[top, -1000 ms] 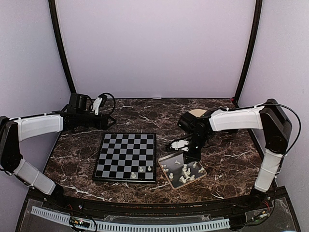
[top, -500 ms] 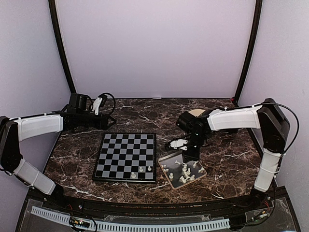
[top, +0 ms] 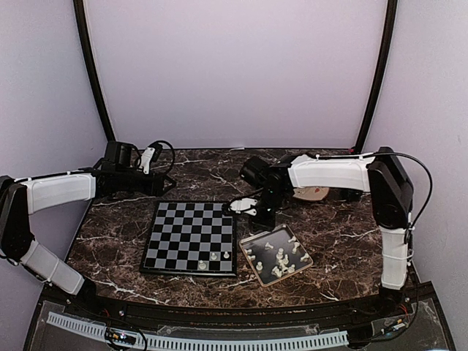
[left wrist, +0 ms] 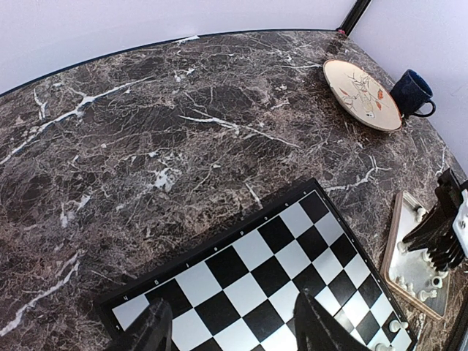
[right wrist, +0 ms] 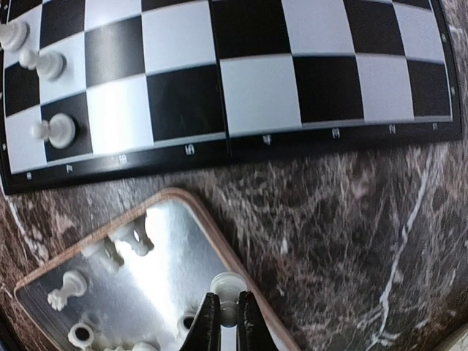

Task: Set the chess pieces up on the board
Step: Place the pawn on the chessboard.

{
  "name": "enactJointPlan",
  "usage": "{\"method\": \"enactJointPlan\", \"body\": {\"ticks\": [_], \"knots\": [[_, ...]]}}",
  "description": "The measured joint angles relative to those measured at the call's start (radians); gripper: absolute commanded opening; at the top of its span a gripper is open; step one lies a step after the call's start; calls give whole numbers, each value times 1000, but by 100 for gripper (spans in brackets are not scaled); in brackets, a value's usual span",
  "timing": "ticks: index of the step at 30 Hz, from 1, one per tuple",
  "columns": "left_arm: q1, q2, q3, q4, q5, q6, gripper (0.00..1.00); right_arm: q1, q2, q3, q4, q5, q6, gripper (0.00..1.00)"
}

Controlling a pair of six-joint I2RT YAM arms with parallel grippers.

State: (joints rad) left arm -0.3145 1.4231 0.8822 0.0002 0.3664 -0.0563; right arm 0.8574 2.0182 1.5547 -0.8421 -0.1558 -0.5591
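Note:
My right gripper (right wrist: pixel 224 322) is shut on the stem of a small white chess piece (right wrist: pixel 228 287), held above the edge of the metal tray (right wrist: pixel 175 256). From above, this gripper (top: pixel 265 219) hangs just off the right edge of the board (top: pixel 190 238). Three white chess pieces (top: pixel 213 257) stand at the board's near right corner and show in the right wrist view as well (right wrist: pixel 53 130). Several more pieces (top: pixel 280 256) lie in the tray (top: pixel 300 243). My left gripper (left wrist: pixel 230 329) is open and empty over the board's far left part (left wrist: pixel 256 270).
A round patterned plate (top: pixel 314 193) lies behind the right arm, with a dark blue mug (left wrist: pixel 412 93) beside the plate (left wrist: pixel 362 93). The marble table runs to a black frame and pale walls. The tray sits close to the board's near right corner.
The right gripper has closed on a piece and carried it up and left over the tray toward the board's right edge, uncovering the plate. The left arm has not moved.

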Motion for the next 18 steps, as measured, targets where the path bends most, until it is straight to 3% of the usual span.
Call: {"method": "enactJointPlan", "body": {"ticks": [14, 16, 18], "knots": [[0, -1, 0, -1, 0, 0, 59, 143, 245, 337, -68, 3, 15, 3], [0, -3, 0, -1, 0, 0, 59, 151, 257, 358, -74, 3, 15, 7], [0, -6, 0, -2, 0, 0, 59, 156, 267, 373, -78, 2, 18, 18]]}}
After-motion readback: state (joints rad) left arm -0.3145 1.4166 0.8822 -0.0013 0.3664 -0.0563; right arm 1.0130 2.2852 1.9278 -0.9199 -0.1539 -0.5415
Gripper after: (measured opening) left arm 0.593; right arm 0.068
